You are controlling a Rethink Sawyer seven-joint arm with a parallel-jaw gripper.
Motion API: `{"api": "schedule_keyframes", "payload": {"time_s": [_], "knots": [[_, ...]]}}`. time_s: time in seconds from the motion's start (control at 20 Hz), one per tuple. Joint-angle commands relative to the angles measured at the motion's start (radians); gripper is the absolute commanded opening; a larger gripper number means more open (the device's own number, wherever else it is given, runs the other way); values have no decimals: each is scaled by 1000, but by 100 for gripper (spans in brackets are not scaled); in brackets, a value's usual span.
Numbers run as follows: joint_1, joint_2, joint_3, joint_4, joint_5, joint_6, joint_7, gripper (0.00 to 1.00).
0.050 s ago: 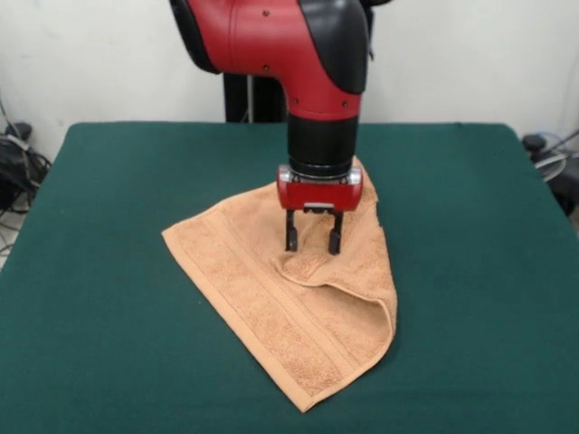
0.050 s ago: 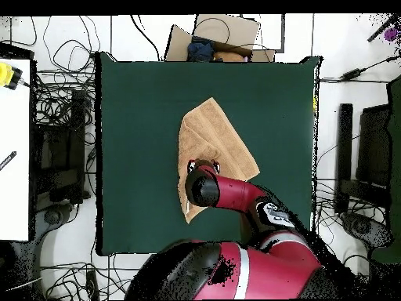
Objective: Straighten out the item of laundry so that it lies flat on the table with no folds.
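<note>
The orange-tan towel (image 1: pixel 298 307) is seen folded over at its right side, with the gripper (image 1: pixel 313 242) spread wide just above it, holding nothing, so flattening remains

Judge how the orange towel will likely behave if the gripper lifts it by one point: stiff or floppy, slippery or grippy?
Probably floppy: the towel already lies folded over itself on the table, with a soft ridge beneath the open gripper. Its looped terry surface suggests it would grip rather than slip. It looks light, so pushing may bunch it rather than slide it.
</note>
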Motion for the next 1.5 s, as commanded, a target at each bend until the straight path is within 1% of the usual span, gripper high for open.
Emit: {"api": "schedule_keyframes", "payload": {"time_s": [0.05,0.25,0.4,0.45,0.95,1.3,1.45,1.5], "knots": [[9,149,7,-188,-10,94,59,100],[14,152,0,-187,-27,56,76,100],[26,151,-10,-194,-30,62,86,100],[27,150,-11,-198,-35,67,92,0],[9,149,4,-196,-42,81,83,0],[32,136,-14,-186,-23,92,103,0],[65,126,-40,-177,-5,93,125,0],[108,104,-73,-161,17,97,155,0]]}}
